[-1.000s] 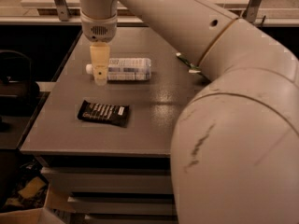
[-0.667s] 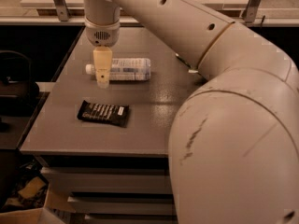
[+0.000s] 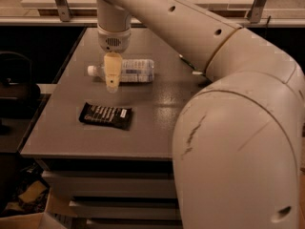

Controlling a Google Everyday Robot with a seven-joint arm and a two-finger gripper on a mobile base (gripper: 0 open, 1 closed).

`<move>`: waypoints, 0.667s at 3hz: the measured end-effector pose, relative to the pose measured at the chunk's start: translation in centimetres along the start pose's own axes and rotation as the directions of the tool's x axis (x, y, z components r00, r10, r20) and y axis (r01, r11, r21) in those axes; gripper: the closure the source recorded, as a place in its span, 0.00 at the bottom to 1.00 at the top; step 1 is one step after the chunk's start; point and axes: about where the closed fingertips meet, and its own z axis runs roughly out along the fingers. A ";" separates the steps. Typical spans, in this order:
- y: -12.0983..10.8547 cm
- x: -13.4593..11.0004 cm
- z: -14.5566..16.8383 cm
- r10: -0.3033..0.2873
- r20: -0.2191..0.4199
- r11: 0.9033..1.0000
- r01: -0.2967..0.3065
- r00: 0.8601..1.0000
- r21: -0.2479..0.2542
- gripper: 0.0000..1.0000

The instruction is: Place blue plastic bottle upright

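Note:
The blue plastic bottle (image 3: 136,70) lies on its side at the back of the grey table (image 3: 152,128). Its white cap (image 3: 91,70) points left. My gripper (image 3: 112,75) hangs straight down from the arm's wrist (image 3: 113,37). It stands in front of the bottle's shoulder, just right of the cap, low over the table. Its tip hides part of the bottle's shoulder. I cannot tell whether it touches the bottle.
A black snack bar wrapper (image 3: 106,116) lies flat on the table in front of the bottle. My large arm (image 3: 238,142) covers the table's right side. Metal stand legs (image 3: 59,3) rise behind the table. Dark floor and clutter lie to the left.
My gripper has moved a little to the right, from the bottle's neck to its shoulder. The bottle and the wrapper have not moved.

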 end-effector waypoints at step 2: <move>-1.3 0.5 0.7 0.066 -0.017 0.998 -0.066 0.998 -0.005 0.41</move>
